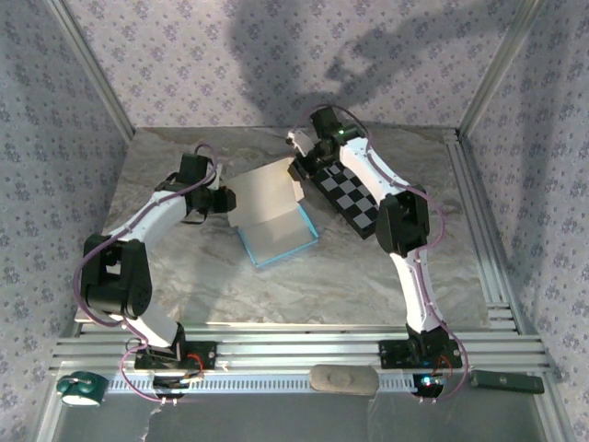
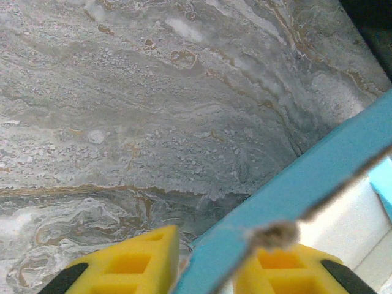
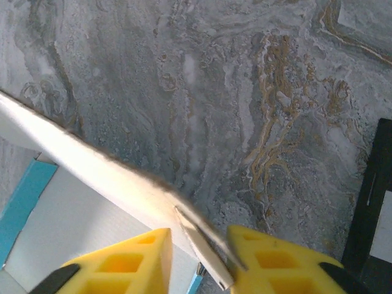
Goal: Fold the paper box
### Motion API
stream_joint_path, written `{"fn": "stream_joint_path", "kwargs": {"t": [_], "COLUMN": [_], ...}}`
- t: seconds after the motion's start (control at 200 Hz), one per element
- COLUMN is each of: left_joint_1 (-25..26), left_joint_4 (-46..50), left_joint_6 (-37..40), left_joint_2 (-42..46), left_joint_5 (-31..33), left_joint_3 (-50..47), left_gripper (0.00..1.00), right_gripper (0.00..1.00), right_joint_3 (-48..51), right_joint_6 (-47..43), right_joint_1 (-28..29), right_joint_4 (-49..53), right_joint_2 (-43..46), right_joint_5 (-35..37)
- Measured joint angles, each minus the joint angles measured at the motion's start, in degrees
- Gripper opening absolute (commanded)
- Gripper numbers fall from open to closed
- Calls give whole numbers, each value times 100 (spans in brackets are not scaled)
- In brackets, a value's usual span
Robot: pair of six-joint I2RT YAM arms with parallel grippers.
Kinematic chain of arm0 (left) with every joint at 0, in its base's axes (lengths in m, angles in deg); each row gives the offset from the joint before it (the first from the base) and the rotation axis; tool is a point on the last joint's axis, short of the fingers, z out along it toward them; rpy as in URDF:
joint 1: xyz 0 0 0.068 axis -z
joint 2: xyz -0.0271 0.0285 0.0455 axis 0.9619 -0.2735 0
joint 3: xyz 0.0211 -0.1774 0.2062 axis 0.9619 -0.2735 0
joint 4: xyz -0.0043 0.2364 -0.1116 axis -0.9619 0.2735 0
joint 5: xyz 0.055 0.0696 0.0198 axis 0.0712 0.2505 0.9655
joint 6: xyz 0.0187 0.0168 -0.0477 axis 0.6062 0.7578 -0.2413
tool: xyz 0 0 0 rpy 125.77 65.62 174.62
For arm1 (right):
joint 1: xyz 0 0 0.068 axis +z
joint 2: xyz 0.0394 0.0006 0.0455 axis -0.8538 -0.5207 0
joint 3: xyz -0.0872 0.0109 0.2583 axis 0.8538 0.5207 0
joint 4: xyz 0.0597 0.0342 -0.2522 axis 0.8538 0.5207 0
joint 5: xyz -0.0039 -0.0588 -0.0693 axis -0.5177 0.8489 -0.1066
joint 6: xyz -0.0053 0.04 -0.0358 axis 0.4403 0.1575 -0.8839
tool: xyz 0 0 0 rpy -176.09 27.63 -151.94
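At the middle of the tabletop (image 1: pixel 304 285) sits the paper box (image 1: pixel 276 226), half-open, its white inside facing up, turquoise trim along its near edge and one panel raised at the back. On the box's left side, the left gripper (image 2: pixel 207 262) has a turquoise flap running between its yellow jaws. They're set close about it, but a true pinch can't be told. At the box's far right corner, the right gripper (image 3: pixel 199 260) straddles a white flap edge, jaws narrow, and again it is unclear whether they grip. Just right of the box lies the checkerboard (image 1: pixel 348 198).
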Motion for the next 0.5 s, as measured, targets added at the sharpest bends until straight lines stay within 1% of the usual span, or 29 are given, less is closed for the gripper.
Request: {"fn": "stream_joint_path", "kwargs": {"t": [0.04,0.095,0.17,0.22,0.285,0.38,0.5], "left_joint_1": [11,26,66,101,153,205,328], "left_joint_4": [9,50,122,142,173,175,177], "left_joint_6": [2,-35,-50,-85,-146,-315,-603], "left_joint_2": [0,-7,-52,-101,-142,-166,-181], "left_joint_5": [35,92,181,267,428,614,962], "left_joint_3": [2,33,133,210,278,313,317], "left_gripper": [18,14,10,6,1,0,0], "right_gripper": [18,17,10,5,0,0,0], "right_joint_3": [0,0,0,4,52,256,743], "right_joint_6": [24,28,48,90,175,358,748], "right_joint_1": [0,2,13,33,63,107,238], "right_joint_4": [2,-2,-13,-37,-131,-317,-651], "right_joint_2": [-4,-7,-7,-7,4,74,308], "right_joint_5": [17,48,94,129,232,396,763]}}
